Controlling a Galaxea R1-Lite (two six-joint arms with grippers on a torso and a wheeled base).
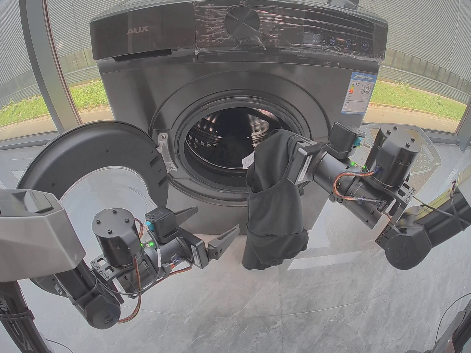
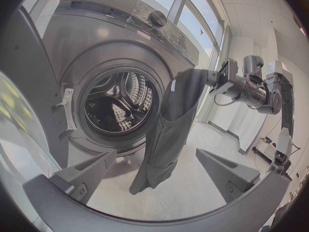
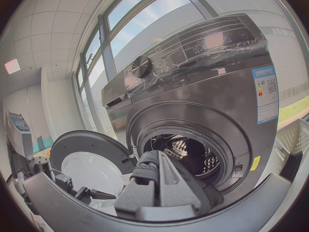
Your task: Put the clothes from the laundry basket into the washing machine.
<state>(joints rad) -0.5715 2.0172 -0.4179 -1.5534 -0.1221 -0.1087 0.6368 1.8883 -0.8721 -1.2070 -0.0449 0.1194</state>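
Note:
The grey washing machine (image 1: 235, 74) stands ahead with its round door (image 1: 93, 158) swung out to the left and the drum (image 1: 230, 138) dark inside. My right gripper (image 1: 289, 157) is shut on the top of a black garment (image 1: 274, 207), which hangs long in front of the drum's lower right rim, outside the opening. In the right wrist view the fingers (image 3: 167, 178) pinch bunched black cloth (image 3: 206, 190). My left gripper (image 1: 218, 217) is open and holds nothing, low in front of the machine, left of the hanging garment (image 2: 170, 126).
A white perforated laundry basket (image 1: 431, 159) sits on the floor right of the machine, behind my right arm; its contents are hidden. The open door takes up the space at left. Pale tiled floor (image 1: 294, 310) stretches in front. Windows stand behind the machine.

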